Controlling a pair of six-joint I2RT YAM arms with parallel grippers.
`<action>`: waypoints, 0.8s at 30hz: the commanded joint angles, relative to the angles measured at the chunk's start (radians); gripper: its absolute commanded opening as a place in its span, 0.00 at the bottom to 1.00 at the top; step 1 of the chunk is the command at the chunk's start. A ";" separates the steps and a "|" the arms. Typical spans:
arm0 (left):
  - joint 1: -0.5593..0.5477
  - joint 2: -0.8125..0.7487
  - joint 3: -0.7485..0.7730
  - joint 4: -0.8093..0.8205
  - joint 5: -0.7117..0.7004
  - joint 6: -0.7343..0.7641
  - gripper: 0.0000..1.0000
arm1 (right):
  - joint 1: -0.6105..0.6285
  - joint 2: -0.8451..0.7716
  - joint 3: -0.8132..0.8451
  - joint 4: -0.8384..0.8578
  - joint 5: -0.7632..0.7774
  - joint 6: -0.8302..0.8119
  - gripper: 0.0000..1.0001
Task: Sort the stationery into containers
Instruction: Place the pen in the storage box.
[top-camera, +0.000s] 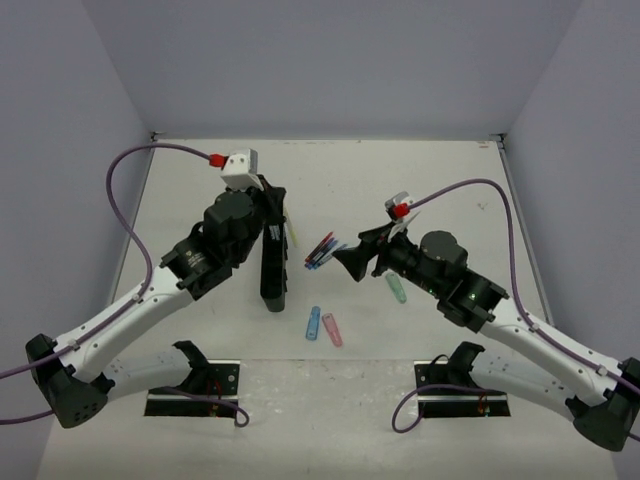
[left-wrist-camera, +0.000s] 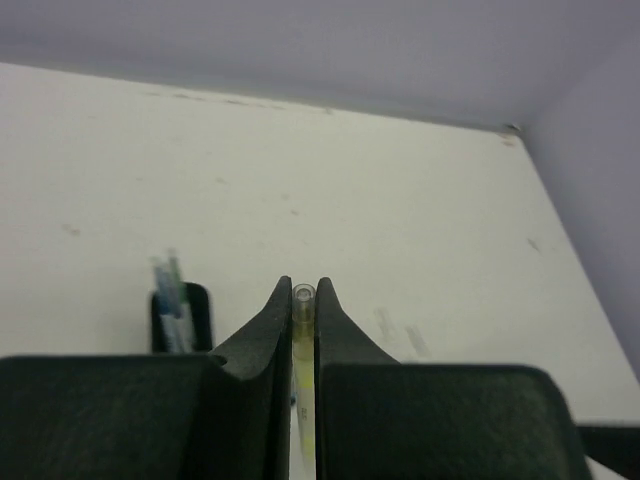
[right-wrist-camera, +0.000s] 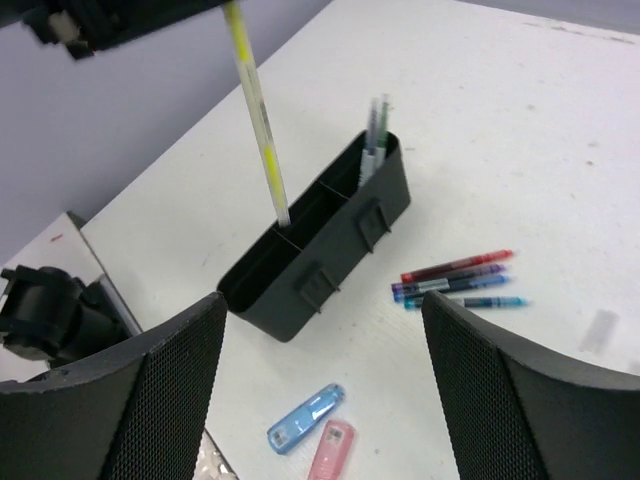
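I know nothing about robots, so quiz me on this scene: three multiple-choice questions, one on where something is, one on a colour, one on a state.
1. Where do the blue piece and the pink piece lie?
A. Inside the black organiser
B. On the table, beside the organiser
C. Stacked on the loose pens

2. What colour is the pen that the left gripper holds?
A. Red
B. Purple
C. Yellow-green

3. How does the right gripper stand?
A. Open, holding nothing
B. Shut on a marker
C. Shut and empty

Answers:
1 B: both lie flat on the table, just outside the organiser's wall.
2 C: the shaft clamped between the left fingers is yellow-green, its tip down at the organiser.
3 A: its two fingers stand wide apart with only the table between them.
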 joint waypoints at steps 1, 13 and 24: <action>0.099 0.060 0.024 0.031 -0.290 0.083 0.00 | -0.002 -0.139 -0.077 -0.023 0.171 0.069 0.81; 0.207 0.351 -0.009 0.352 -0.331 0.154 0.00 | -0.001 -0.396 -0.138 -0.283 0.212 0.126 0.99; 0.207 0.414 -0.137 0.389 -0.362 0.068 0.16 | -0.002 -0.298 -0.045 -0.413 0.285 0.171 0.99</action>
